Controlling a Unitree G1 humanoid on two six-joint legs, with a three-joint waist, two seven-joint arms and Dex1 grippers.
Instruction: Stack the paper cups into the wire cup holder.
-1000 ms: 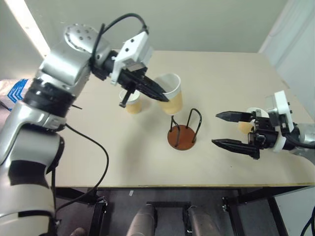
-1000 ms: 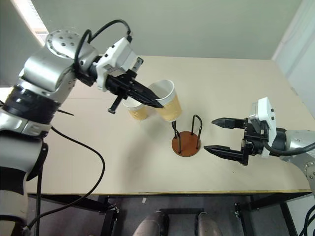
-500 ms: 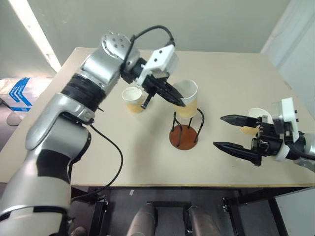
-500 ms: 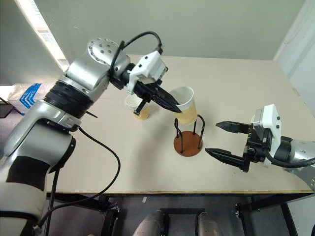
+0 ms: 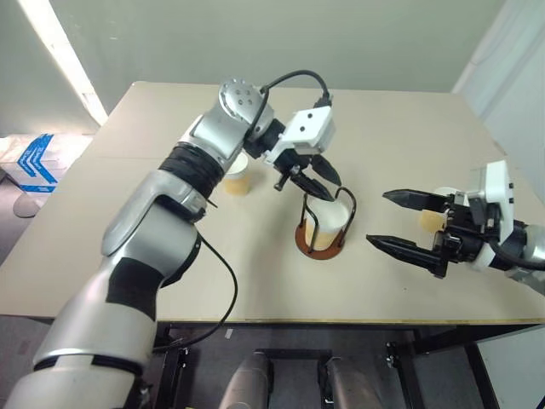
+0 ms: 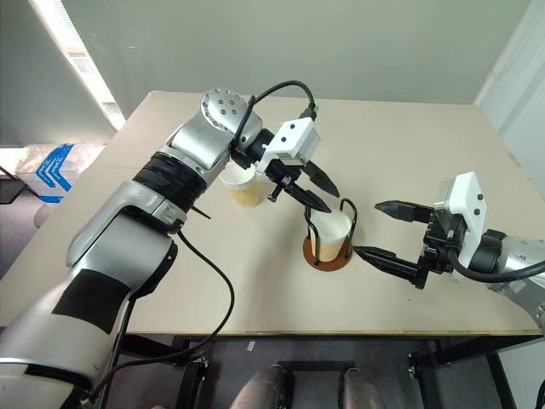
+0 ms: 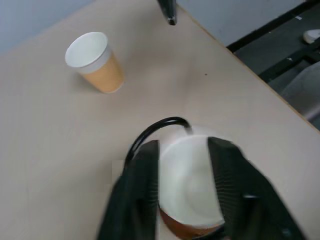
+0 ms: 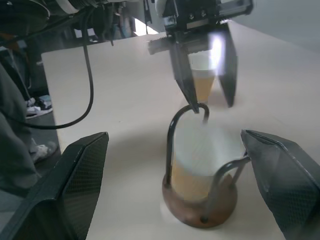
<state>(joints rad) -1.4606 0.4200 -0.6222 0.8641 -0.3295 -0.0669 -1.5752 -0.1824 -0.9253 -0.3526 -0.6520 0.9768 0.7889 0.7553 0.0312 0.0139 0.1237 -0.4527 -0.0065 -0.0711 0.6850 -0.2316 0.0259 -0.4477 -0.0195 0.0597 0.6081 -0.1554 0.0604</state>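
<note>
Beige surface (image 5: 255,264): one paper cup (image 6: 330,236) sits blurry inside the wire cup holder (image 6: 329,252), left claw (image 6: 317,191) parted just above it. Right claw (image 6: 385,231) hangs wide open, empty, partly hiding a third cup (image 5: 433,218); another cup (image 6: 242,189) stands behind the left arm.

Third paper cup (image 5: 432,218) seemingly half-hidden behind right gripper (image 5: 393,221).

matt paper cups (image 5: 329,220), thin black wire holder (image 5: 320,239), smooth beige table (image 5: 255,256)
</note>
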